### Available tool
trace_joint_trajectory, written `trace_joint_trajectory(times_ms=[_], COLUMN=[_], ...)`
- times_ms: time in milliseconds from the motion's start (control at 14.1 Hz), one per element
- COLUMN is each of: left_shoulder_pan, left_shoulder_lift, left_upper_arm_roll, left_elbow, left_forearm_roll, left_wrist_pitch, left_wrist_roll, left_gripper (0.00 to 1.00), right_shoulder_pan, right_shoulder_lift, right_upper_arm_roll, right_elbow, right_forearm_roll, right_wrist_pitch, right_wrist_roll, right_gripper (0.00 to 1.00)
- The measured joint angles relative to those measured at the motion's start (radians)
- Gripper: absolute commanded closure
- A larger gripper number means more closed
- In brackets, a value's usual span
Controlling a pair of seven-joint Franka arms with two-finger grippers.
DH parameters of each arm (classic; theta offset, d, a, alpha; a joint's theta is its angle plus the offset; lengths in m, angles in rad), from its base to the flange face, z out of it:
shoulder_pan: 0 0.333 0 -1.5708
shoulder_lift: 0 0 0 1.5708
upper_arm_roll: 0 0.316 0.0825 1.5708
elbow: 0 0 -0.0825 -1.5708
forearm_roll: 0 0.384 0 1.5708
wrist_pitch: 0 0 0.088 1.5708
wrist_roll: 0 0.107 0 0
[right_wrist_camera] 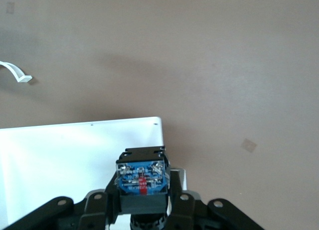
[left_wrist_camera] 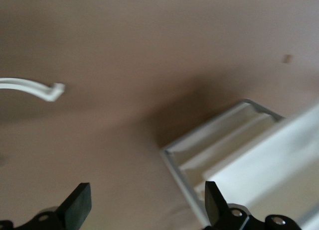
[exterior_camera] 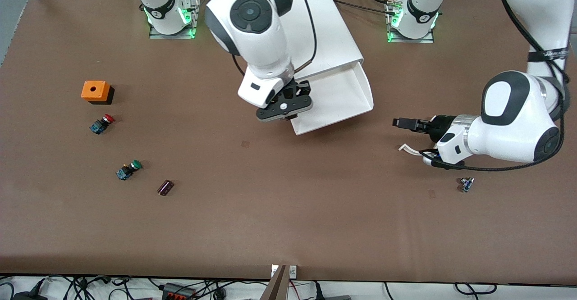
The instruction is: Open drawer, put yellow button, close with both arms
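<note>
Right gripper hangs over the pulled-out drawer, above its front corner toward the right arm's end of the table. Fingers are clamped on a small pushbutton switch. In the right wrist view the switch's blue-and-black body sits squarely between the two fingers, terminal side facing the camera; the cap points down and its colour cannot be seen from there or from the front view, so I take it for the yellow button only by its body. Directly below the held switch lies the drawer's white floor, with bare table just beside the drawer's corner.

The drawer stands fully extended from the white cabinet, the topmost tray, its open end toward the front camera.

Left gripper is well above the table beside the drawer, toward the left arm's end, fingers spread wide and holding nothing. The left wrist view shows both fingertips apart, the drawer's rim ahead of them.

Elsewhere, well apart from both grippers toward the right arm's end: an orange box, a red-capped button and a green-capped button, and a small dark cylinder. A small blue part lies near the left arm's wrist, nearer the front camera.
</note>
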Motion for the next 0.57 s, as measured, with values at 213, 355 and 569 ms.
trace_joint_trajectory(times_ms=[213, 355, 569], left_shoulder_pan=[-0.005, -0.012, -0.025], left_shoulder_lift=[0.000, 0.000, 0.012], left_upper_arm_roll=[-0.004, -0.005, -0.005], left_elbow=[0.062, 0.112, 0.163], left_forearm_roll=[0.217, 0.332, 0.385], left_wrist_pitch=[0.000, 0.000, 0.003], left_wrist_roll=[-0.011, -0.011, -0.011], left_gripper=[0.00, 0.00, 0.00], right_shoulder_pan=[0.036, 0.058, 0.083], right_shoulder_lift=[0.053, 0.076, 0.093], right_upper_arm_roll=[0.000, 0.000, 0.000], right_elbow=[0.030, 0.042, 0.049], right_forearm_roll=[0.000, 0.000, 0.000], right_wrist_pitch=[0.026, 0.050, 0.072], right_wrist_roll=[0.050, 0.085, 0.107], right_gripper=[1.00, 1.00, 1.00])
